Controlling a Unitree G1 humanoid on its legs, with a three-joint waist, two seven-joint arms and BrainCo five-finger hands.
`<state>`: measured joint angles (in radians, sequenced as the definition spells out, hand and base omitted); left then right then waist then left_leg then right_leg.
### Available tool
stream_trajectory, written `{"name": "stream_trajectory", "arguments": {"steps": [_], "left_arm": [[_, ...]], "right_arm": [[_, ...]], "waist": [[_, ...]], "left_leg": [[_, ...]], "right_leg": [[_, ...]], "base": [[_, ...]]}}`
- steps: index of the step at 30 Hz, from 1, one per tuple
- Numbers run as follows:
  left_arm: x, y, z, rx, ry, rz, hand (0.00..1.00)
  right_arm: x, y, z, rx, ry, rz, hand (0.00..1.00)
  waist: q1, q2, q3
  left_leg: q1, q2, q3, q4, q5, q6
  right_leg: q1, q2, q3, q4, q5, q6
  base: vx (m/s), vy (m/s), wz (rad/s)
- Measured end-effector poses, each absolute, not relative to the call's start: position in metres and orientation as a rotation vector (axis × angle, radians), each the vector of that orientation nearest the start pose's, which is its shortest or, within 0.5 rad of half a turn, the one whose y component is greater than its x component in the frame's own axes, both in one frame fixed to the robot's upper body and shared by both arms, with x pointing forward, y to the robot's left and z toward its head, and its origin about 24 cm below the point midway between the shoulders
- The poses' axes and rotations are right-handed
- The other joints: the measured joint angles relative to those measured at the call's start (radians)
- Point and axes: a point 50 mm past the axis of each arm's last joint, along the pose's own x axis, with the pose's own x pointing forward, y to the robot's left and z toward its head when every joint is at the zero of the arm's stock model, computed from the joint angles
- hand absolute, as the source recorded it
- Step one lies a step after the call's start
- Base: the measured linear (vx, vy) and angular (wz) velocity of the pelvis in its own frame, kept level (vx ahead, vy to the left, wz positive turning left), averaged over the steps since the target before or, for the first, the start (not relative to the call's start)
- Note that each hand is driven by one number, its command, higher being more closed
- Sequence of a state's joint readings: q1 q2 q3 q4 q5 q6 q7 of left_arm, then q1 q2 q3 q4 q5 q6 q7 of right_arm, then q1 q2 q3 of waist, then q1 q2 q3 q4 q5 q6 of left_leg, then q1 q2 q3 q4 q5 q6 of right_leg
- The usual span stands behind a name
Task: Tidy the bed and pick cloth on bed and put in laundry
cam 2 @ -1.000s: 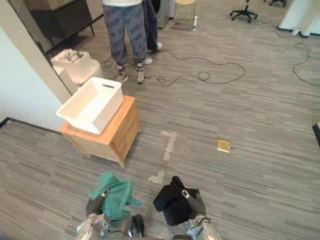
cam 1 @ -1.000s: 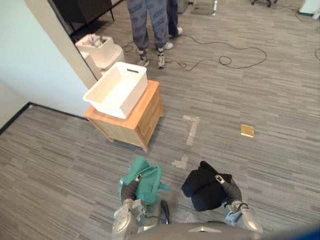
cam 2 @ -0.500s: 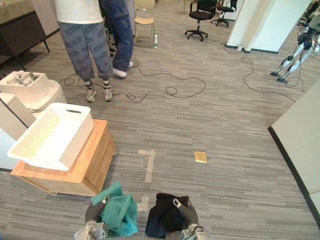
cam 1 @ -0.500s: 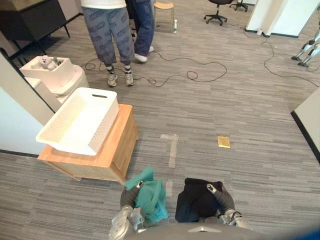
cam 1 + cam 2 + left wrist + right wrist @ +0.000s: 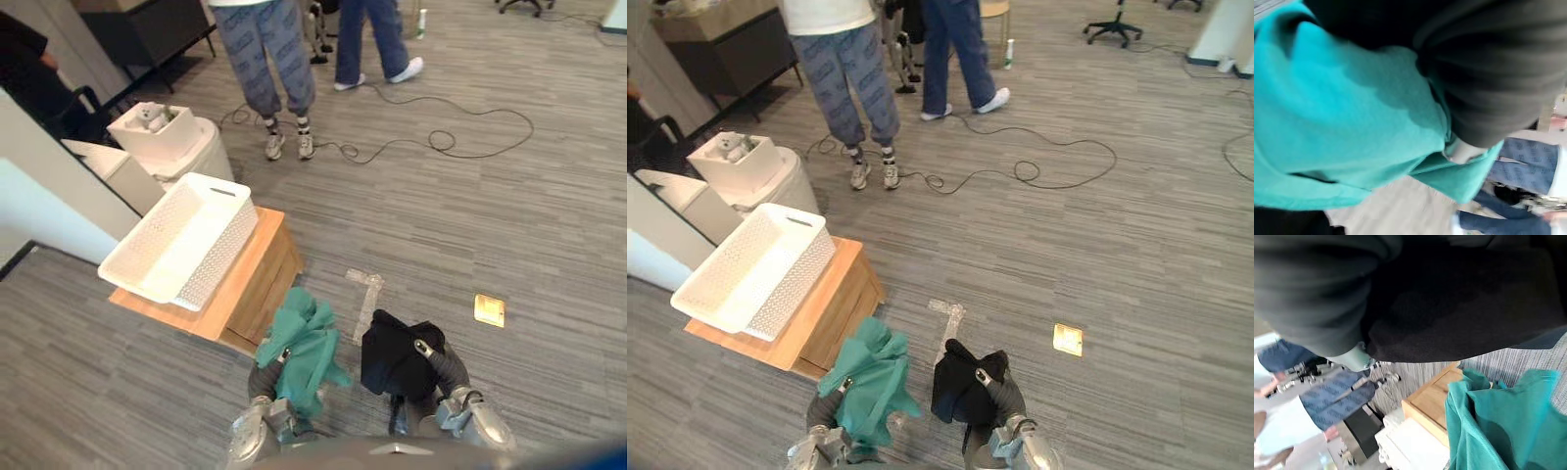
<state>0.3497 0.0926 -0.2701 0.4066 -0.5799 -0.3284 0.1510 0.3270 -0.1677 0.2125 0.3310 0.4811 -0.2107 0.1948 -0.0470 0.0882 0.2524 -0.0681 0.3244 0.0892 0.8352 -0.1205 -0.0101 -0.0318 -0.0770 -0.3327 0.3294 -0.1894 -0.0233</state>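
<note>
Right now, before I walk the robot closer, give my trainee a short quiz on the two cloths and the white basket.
1. Fill in: the white perforated plastic basket sits on a low ____ cabinet.
2. True or false: the teal cloth lies in the basket.
3. Where is the black cloth? A in the basket; B on the grey floor; C draped over the right hand.
Key: 1 wooden; 2 false; 3 C.
</note>
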Motion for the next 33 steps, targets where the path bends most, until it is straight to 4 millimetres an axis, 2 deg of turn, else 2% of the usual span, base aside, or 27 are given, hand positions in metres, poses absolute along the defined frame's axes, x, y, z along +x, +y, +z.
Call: {"name": "stream_trajectory", "arguments": {"steps": [1,2,4,5,7,8,9,10,12,16,18,19,20,21,22,23,24,25,26,28,31,32,33], "left_arm": [[0.126,0.148,-0.091,-0.421,0.507,0.267,1.0],[0.123,0.147,-0.092,-0.446,0.52,0.276,1.0],[0.123,0.147,-0.091,-0.462,0.513,0.284,1.0],[0.122,0.147,-0.089,-0.467,0.508,0.285,1.0],[0.122,0.145,-0.088,-0.475,0.507,0.284,1.0],[0.125,0.144,-0.088,-0.476,0.51,0.285,1.0],[0.127,0.144,-0.087,-0.481,0.505,0.286,1.0],[0.126,0.144,-0.086,-0.482,0.502,0.29,1.0],[0.12,0.148,-0.087,-0.471,0.518,0.312,1.0],[0.111,0.152,-0.09,-0.486,0.544,0.36,1.0],[0.111,0.152,-0.09,-0.487,0.541,0.364,1.0],[0.112,0.152,-0.09,-0.489,0.536,0.36,1.0],[0.113,0.152,-0.088,-0.492,0.53,0.357,1.0],[0.113,0.154,-0.087,-0.491,0.519,0.36,1.0],[0.116,0.164,-0.082,-0.475,0.486,0.376,1.0],[0.118,0.172,-0.077,-0.458,0.46,0.386,1.0],[0.119,0.175,-0.076,-0.448,0.45,0.387,1.0],[0.12,0.178,-0.075,-0.44,0.446,0.387,1.0],[0.122,0.182,-0.074,-0.43,0.439,0.387,1.0],[0.124,0.183,-0.074,-0.428,0.44,0.377,1.0],[0.13,0.179,-0.074,-0.434,0.457,0.333,1.0],[0.134,0.177,-0.074,-0.439,0.462,0.316,1.0],[0.138,0.175,-0.073,-0.441,0.457,0.302,1.0]], "right_arm": [[0.14,-0.158,-0.077,0.337,0.456,0.124,1.0],[0.139,-0.163,-0.078,0.318,0.475,0.123,1.0],[0.141,-0.166,-0.077,0.309,0.475,0.13,1.0],[0.14,-0.166,-0.078,0.31,0.481,0.144,1.0],[0.138,-0.167,-0.078,0.313,0.485,0.146,1.0],[0.134,-0.166,-0.08,0.321,0.502,0.148,1.0],[0.13,-0.164,-0.081,0.32,0.513,0.165,1.0],[0.132,-0.163,-0.08,0.315,0.507,0.177,1.0],[0.137,-0.153,-0.074,0.311,0.477,0.223,1.0],[0.141,-0.143,-0.069,0.312,0.455,0.271,1.0],[0.147,-0.138,-0.067,0.312,0.444,0.287,1.0],[0.147,-0.14,-0.069,0.305,0.451,0.279,1.0],[0.146,-0.141,-0.071,0.29,0.462,0.264,1.0],[0.147,-0.141,-0.071,0.282,0.463,0.258,1.0],[0.151,-0.135,-0.07,0.284,0.455,0.259,1.0],[0.153,-0.13,-0.071,0.289,0.455,0.254,1.0],[0.153,-0.129,-0.073,0.294,0.462,0.242,1.0],[0.152,-0.125,-0.075,0.304,0.473,0.238,1.0],[0.153,-0.121,-0.075,0.315,0.474,0.231,1.0],[0.154,-0.121,-0.074,0.313,0.469,0.221,1.0],[0.154,-0.123,-0.075,0.309,0.471,0.191,1.0],[0.155,-0.126,-0.075,0.306,0.473,0.171,1.0],[0.156,-0.128,-0.075,0.303,0.471,0.153,1.0]], "waist": [[0.011,0.012,0.003],[0.01,0.019,-0.005],[0.012,0.017,-0.007],[0.013,0.015,-0.01],[0.01,0.021,-0.016],[0.009,0.006,-0.03],[0.014,0.0,-0.044],[0.018,-0.01,-0.047],[0.043,-0.049,-0.06],[0.069,-0.067,-0.074],[0.082,-0.075,-0.079],[0.078,-0.079,-0.077],[0.068,-0.072,-0.081],[0.069,-0.072,-0.084],[0.077,-0.1,-0.08],[0.078,-0.132,-0.069],[0.071,-0.131,-0.065],[0.064,-0.141,-0.071],[0.061,-0.141,-0.07],[0.058,-0.134,-0.071],[0.046,-0.126,-0.072],[0.038,-0.11,-0.068],[0.036,-0.097,-0.059]], "left_leg": [[-0.029,0.011,-0.01,0.054,0.007,-0.004],[-0.064,-0.01,0.034,0.062,-0.034,0.004],[-0.077,-0.048,0.135,-0.007,-0.097,0.006],[-0.058,-0.088,0.248,-0.163,-0.101,0.01],[-0.032,-0.118,0.372,-0.328,-0.051,0.02],[0.012,-0.143,0.45,-0.421,-0.051,0.045],[0.037,-0.178,0.474,-0.493,-0.036,0.071],[0.042,-0.189,0.484,-0.512,-0.03,0.081],[0.062,-0.22,0.51,-0.55,-0.017,0.102],[0.093,-0.253,0.504,-0.601,-0.014,0.105],[0.103,-0.277,0.5,-0.62,-0.015,0.104],[0.109,-0.29,0.476,-0.627,-0.021,0.101],[0.126,-0.298,0.443,-0.647,-0.042,0.098],[0.137,-0.306,0.425,-0.665,-0.057,0.093],[0.162,-0.348,0.393,-0.692,-0.062,0.097],[0.193,-0.377,0.348,-0.705,-0.062,0.103],[0.195,-0.381,0.324,-0.704,-0.063,0.108],[0.196,-0.379,0.281,-0.7,-0.064,0.113],[0.208,-0.367,0.225,-0.704,-0.06,0.116],[0.225,-0.353,0.162,-0.709,-0.063,0.105],[0.251,-0.335,0.057,-0.709,-0.059,0.073],[0.266,-0.312,0.007,-0.71,-0.058,0.058],[0.275,-0.288,-0.034,-0.712,-0.06,0.036]], "right_leg": [[0.034,0.01,-0.016,-0.021,-0.012,-0.001],[0.079,0.0,-0.043,-0.061,-0.011,-0.004],[0.101,-0.021,-0.068,-0.089,-0.007,-0.005],[0.134,-0.04,-0.109,-0.12,0.003,-0.002],[0.168,-0.049,-0.162,-0.128,0.009,0.024],[0.184,-0.066,-0.197,-0.122,0.0,0.048],[0.192,-0.079,-0.215,-0.126,0.009,0.061],[0.199,-0.083,-0.22,-0.135,0.011,0.065],[0.245,-0.086,-0.251,-0.192,0.022,0.084],[0.287,-0.096,-0.262,-0.209,0.02,0.096],[0.287,-0.121,-0.263,-0.167,-0.008,0.138],[0.277,-0.146,-0.265,-0.085,-0.031,0.171],[0.238,-0.187,-0.255,0.077,-0.051,0.19],[0.204,-0.214,-0.242,0.182,-0.055,0.183],[0.127,-0.288,-0.173,0.396,-0.036,0.157],[0.049,-0.329,-0.092,0.565,0.036,0.124],[0.018,-0.33,-0.055,0.619,0.041,0.115],[-0.016,-0.311,-0.016,0.654,-0.006,0.118],[-0.053,-0.272,0.022,0.629,-0.073,0.105],[-0.075,-0.235,0.037,0.51,-0.098,0.101],[-0.079,-0.166,0.108,0.247,-0.086,0.112],[-0.075,-0.12,0.146,0.118,-0.054,0.115],[-0.075,-0.082,0.189,-0.005,0.014,0.115]], "base": [[0.26,-0.08,0.47],[0.26,-0.079,0.48],[0.23,-0.008,0.39],[0.24,0.024,0.59],[0.27,0.042,0.85],[0.33,0.082,1.04],[0.28,0.07,0.96],[0.29,0.075,0.73],[0.22,0.034,0.51],[0.09,-0.011,0.28],[0.05,0.005,0.41],[0.06,0.049,0.89],[0.06,0.066,1.0],[0.07,0.069,0.98],[0.06,0.046,0.89],[0.09,0.022,0.95],[0.13,-0.018,1.03],[0.17,-0.04,1.27],[0.19,-0.054,1.23],[0.15,-0.055,1.15],[0.22,-0.151,1.2],[0.29,-0.245,1.24],[0.29,-0.254,1.14]]}}
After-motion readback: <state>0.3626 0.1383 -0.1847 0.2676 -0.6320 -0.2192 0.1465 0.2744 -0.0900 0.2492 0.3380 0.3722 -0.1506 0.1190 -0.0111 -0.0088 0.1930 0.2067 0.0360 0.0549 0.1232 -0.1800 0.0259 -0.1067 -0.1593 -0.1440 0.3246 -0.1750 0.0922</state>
